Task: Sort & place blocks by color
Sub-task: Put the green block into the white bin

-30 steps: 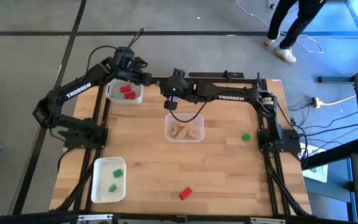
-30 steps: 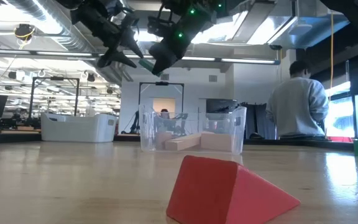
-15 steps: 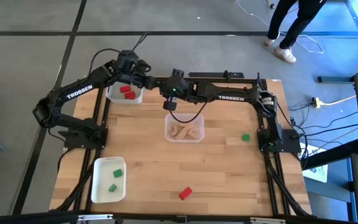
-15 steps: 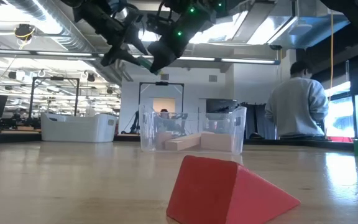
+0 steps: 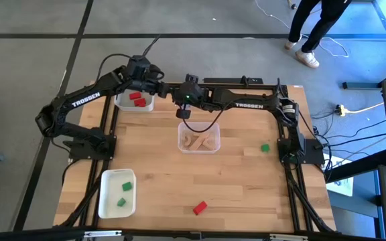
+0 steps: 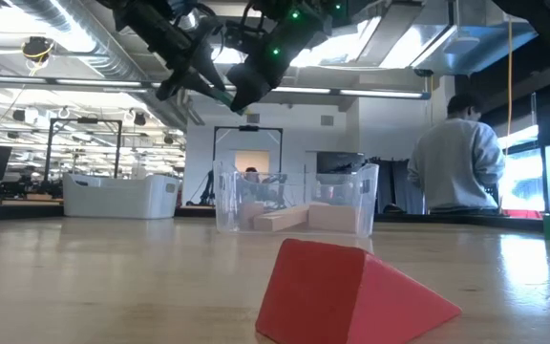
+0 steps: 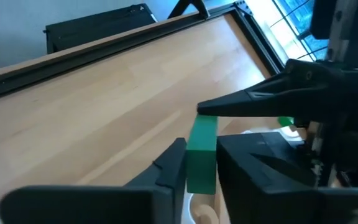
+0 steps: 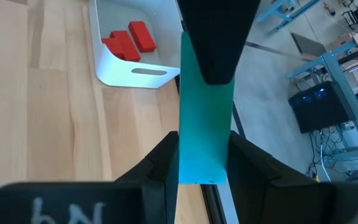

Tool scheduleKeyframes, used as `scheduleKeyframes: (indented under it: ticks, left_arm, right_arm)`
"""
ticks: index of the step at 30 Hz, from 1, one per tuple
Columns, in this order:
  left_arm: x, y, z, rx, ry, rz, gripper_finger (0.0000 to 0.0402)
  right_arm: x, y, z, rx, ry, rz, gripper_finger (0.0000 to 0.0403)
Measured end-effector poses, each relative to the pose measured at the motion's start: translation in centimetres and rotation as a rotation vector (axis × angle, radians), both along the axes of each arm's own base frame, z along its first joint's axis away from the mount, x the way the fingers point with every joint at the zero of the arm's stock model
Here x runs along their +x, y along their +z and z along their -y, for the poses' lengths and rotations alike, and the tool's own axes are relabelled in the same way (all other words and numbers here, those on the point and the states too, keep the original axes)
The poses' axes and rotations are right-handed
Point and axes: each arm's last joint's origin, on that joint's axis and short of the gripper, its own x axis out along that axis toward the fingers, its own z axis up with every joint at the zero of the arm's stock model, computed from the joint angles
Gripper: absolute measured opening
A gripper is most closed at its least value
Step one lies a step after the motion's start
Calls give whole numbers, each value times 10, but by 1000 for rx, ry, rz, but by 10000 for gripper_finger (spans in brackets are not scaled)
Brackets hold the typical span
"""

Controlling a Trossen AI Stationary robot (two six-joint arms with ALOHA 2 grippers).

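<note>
Left gripper point(image 7: 197, 168): we see its fingers clamped on a long green wooden block point(image 7: 202, 152), upper centre of the high view.
Right gripper point(image 8: 202, 165): clamped on that same block's other end.
Surface: light wooden table point(image 5: 240, 181).
Room: person point(image 6: 456, 158) standing at right in the low view.
Around: white tray point(image 5: 134, 102) with red blocks point(image 5: 137, 99) upper left; clear tray point(image 5: 199, 141) of plain wood blocks centre; red wedge point(image 5: 200, 208) lower centre.

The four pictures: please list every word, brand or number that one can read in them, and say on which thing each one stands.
"TROSSEN": white letters on the left arm, high view.
"TROSSEN": white letters on the right arm, high view.
White marks on the right gripper body at the bottom edge of the right wrist view: cut off and blurred, not readable.
Low view and left wrist view: no readable text.
</note>
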Motion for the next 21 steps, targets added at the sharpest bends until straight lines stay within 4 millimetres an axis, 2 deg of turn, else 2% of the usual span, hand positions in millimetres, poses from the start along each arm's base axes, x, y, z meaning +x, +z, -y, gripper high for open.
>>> scheduleKeyframes:
  ticks: [3,12,17,21]
  left_arm:
    - [0,1,0,8,-4,5,46]
    - [0,1,0,19,-11,0,44]
    - [0,0,0,39,-19,-17,44]
    - [-1,-1,-1,43,-20,-27,44]
  right_arm:
    - [0,0,0,-1,-2,0,100]
    - [0,0,0,-3,1,-2,105]
    - [0,0,0,0,9,-4,174]
    - [0,1,0,2,10,-12,199]
